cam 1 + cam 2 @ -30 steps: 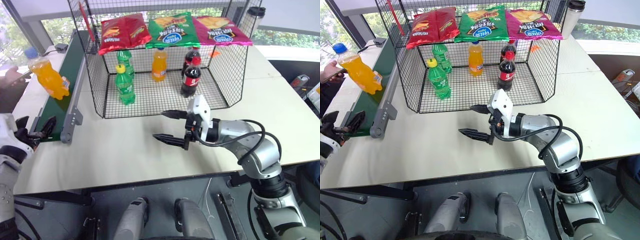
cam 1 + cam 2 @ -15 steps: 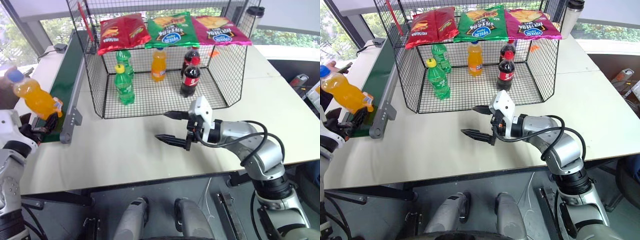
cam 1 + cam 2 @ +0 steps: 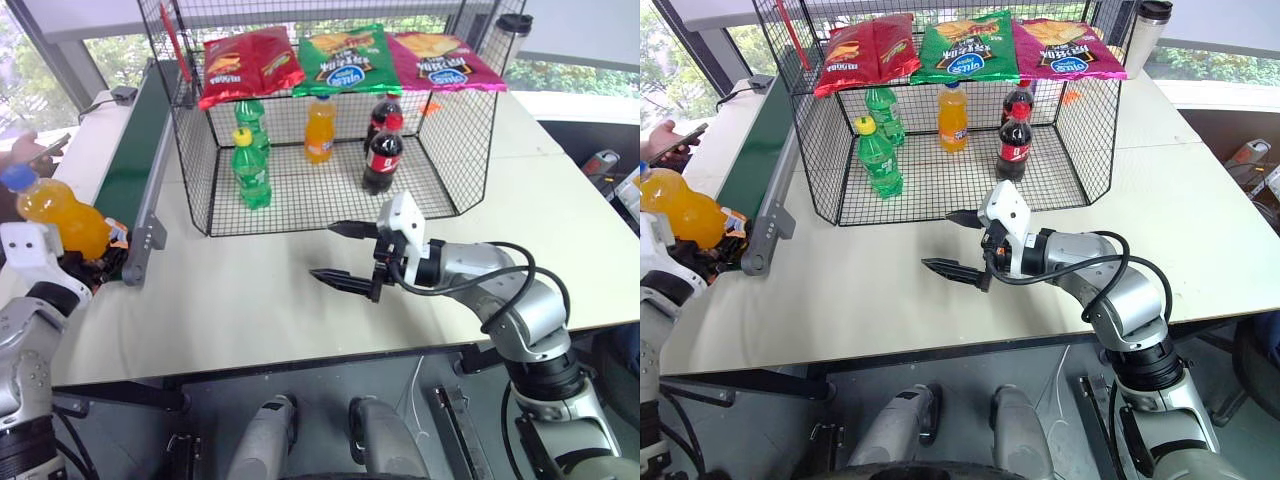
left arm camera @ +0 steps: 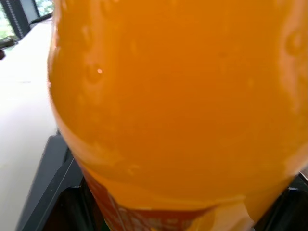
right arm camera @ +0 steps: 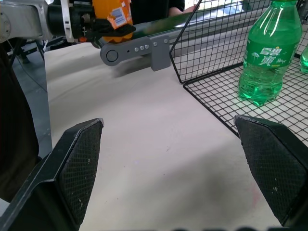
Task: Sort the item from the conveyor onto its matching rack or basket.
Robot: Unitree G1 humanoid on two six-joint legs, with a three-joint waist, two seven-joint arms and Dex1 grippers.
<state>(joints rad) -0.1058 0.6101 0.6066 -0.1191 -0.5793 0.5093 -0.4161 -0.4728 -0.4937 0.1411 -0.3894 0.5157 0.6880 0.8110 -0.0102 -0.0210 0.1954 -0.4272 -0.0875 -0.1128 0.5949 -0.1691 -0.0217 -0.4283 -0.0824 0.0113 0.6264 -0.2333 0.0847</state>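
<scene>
The left tool (image 3: 95, 268) is gripping the orange-drink bottle (image 3: 62, 216) low on its body, near the label, at the near end of the conveyor (image 3: 133, 160). In the right wrist view its black fingers (image 5: 113, 30) are closing around the labelled base, so the pickup appears to be made. The bottle is leaning with its blue cap (image 3: 17, 178) tipped away from the rack, and the left wrist view is showing the orange body pressed right up against that camera. Whether the base is already lifting clear of the belt cannot be told.

The right tool (image 3: 343, 253) is hovering over the bare tabletop (image 3: 250, 300) in front of the rack, jaws spread wide and holding nothing, pointing across toward the conveyor side.

What is left, by my reading, is most of the job: the bottle is still sitting well apart from the black wire rack (image 3: 190, 170), where green bottles (image 3: 251, 168), an orange-drink bottle (image 3: 318, 129) and cola bottles (image 3: 382, 154) are standing under the crisp bags (image 3: 345, 57). Carrying it over and setting it inside are both still to come.
</scene>
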